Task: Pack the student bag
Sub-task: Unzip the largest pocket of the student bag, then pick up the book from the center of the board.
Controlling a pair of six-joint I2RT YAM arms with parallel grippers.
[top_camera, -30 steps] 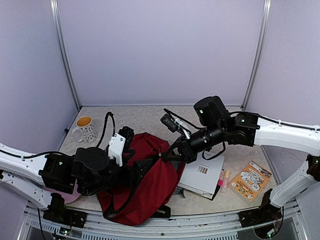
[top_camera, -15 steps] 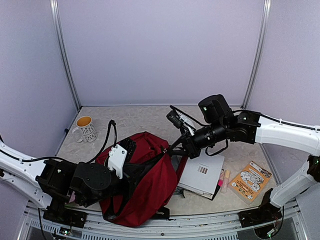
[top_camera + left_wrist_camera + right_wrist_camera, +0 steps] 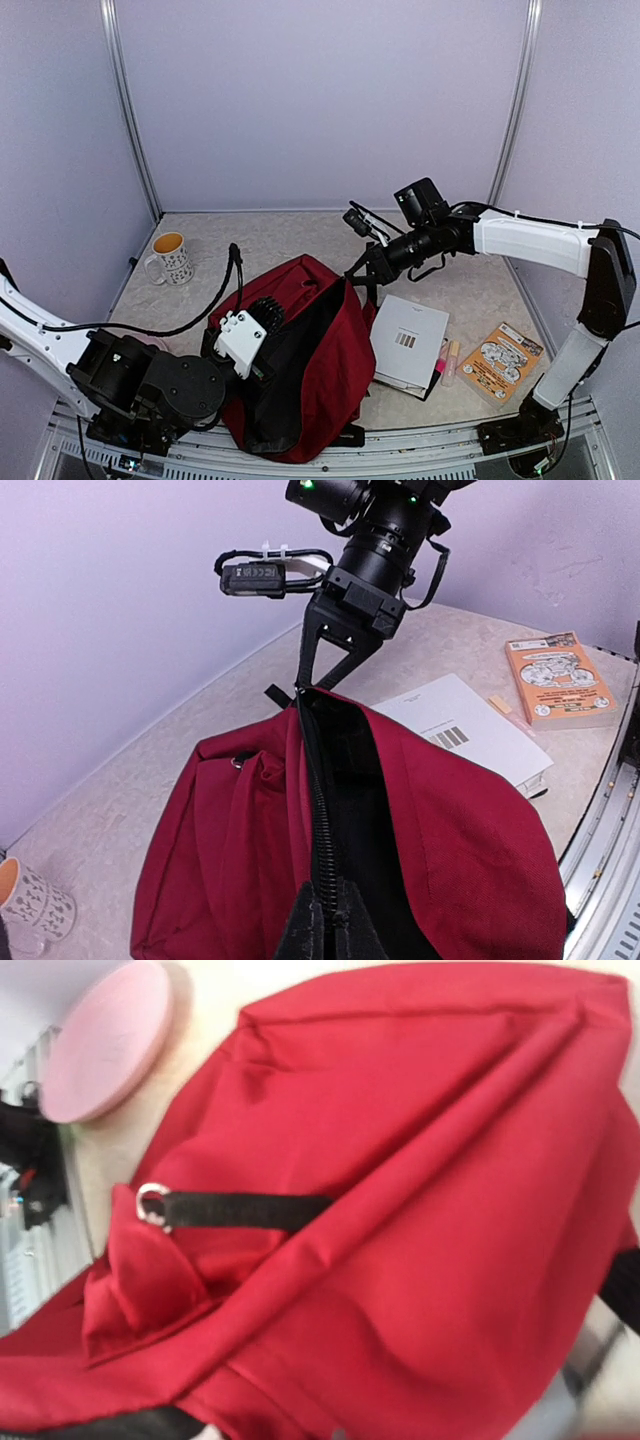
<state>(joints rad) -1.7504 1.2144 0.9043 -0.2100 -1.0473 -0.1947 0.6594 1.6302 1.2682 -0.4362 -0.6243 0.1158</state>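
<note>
The table (image 3: 290,235) is covered by a pale speckled surface, and everything is laid on it. The student bag (image 3: 335,350), dark red with a black lining, is stretched between the two pairs of fingers and raised off the table at its upper edge. Its mouth is seen as a dark slit along the zip, running from one grip to the other.

The left gripper (image 3: 325,925) is clamped shut on the near end of the zipped edge, with the zip teeth led straight in between its fingers. The right gripper (image 3: 310,683) is pinched shut on the far end of that edge, where the red fabric is drawn up to a peak.

A white book (image 3: 410,335) with a barcode is laid flat just beside and below the right fingers, away from the left ones. An orange booklet (image 3: 500,358) is placed beyond the book, well apart from both grips. A pink disc (image 3: 105,1045) is seen past the bag from the right fingers. A patterned mug (image 3: 172,257) is set well apart from the left fingers. Two markers (image 3: 447,362) are laid between book and booklet.
</note>
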